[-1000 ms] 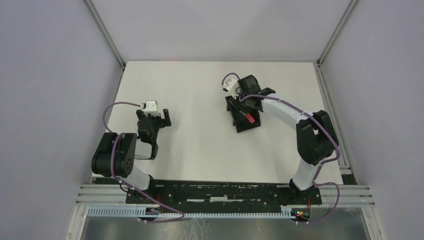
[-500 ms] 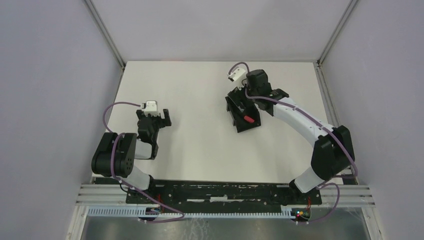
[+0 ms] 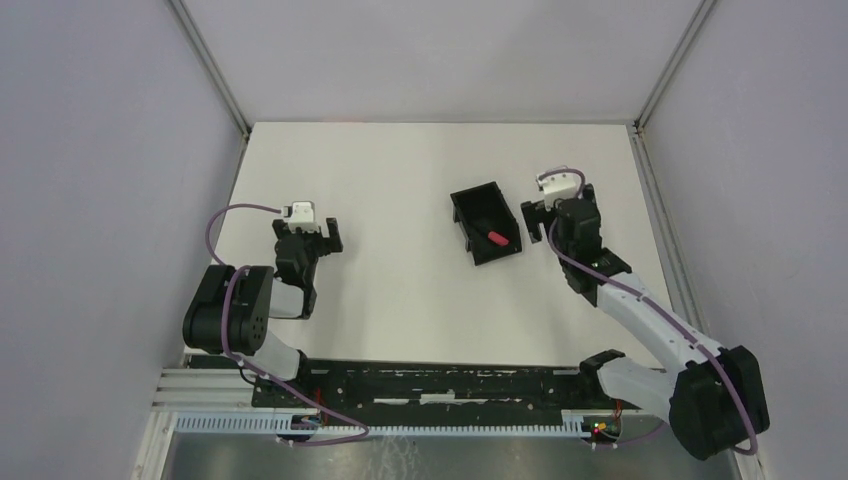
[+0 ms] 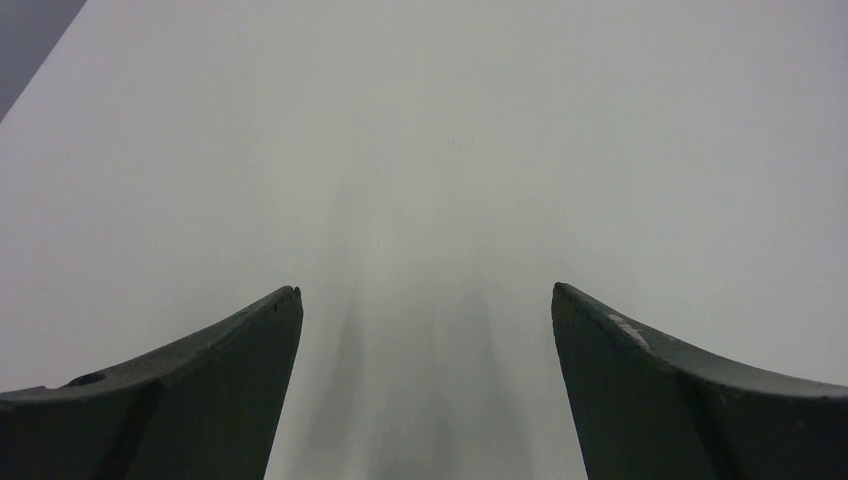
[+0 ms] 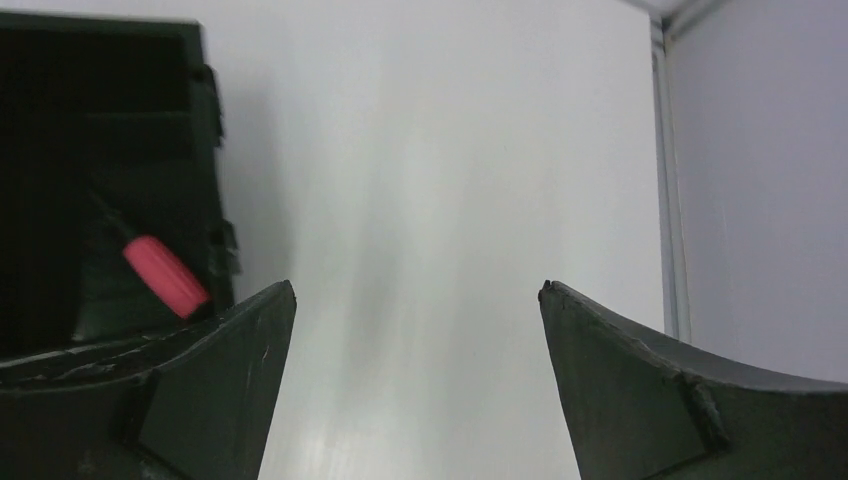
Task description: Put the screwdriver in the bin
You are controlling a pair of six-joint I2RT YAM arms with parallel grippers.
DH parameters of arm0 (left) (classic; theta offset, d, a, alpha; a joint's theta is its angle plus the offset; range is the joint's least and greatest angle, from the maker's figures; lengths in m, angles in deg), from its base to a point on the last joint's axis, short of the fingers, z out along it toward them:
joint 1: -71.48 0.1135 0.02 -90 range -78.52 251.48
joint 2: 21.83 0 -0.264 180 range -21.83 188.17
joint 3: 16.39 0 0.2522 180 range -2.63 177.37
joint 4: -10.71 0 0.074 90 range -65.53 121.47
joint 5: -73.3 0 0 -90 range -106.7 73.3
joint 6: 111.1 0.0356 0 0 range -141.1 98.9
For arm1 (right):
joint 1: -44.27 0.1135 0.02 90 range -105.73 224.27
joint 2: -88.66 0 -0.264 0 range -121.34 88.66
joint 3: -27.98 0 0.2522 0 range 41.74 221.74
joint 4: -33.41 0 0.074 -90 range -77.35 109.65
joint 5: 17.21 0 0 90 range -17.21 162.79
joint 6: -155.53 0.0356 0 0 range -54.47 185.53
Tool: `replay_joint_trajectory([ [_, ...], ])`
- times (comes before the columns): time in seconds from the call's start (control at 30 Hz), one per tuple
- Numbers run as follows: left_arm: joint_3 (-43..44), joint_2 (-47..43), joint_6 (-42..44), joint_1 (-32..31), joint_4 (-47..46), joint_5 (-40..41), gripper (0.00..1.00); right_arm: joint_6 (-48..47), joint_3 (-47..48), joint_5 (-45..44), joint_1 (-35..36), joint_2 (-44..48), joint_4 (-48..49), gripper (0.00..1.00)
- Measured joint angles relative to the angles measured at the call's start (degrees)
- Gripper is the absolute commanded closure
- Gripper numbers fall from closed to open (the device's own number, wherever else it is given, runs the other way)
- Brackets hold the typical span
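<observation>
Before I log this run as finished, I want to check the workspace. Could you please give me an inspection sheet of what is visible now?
Surface: white table, plain, no marks seen.
Job's things: screwdriver lies inside the black bin, its red handle toward the near end; the bin stands upright on the table.
Clutter: nothing seen.
Grippers: left gripper open, empty, over bare table; right gripper open, empty, just right of the bin.
Cables: purple cables run along both arms; none crosses the bin.
Surroundings: grey walls on three sides, metal frame rails at the corners and near edge.
</observation>
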State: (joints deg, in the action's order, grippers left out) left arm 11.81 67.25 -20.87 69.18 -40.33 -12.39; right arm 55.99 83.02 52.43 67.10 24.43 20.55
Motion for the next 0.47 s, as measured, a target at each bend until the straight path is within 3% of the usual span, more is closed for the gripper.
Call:
replay_joint_trajectory([
  [0.23,0.0,0.0,0.0,0.0,-0.02,0.0,0.0,5.88,-21.18,-7.13,-4.26,8.76,11.23,0.02],
  [0.47,0.0,0.0,0.0,-0.02,-0.02,0.0,0.0,9.77,-32.2,-11.23,-4.81,11.26,19.17,0.02],
])
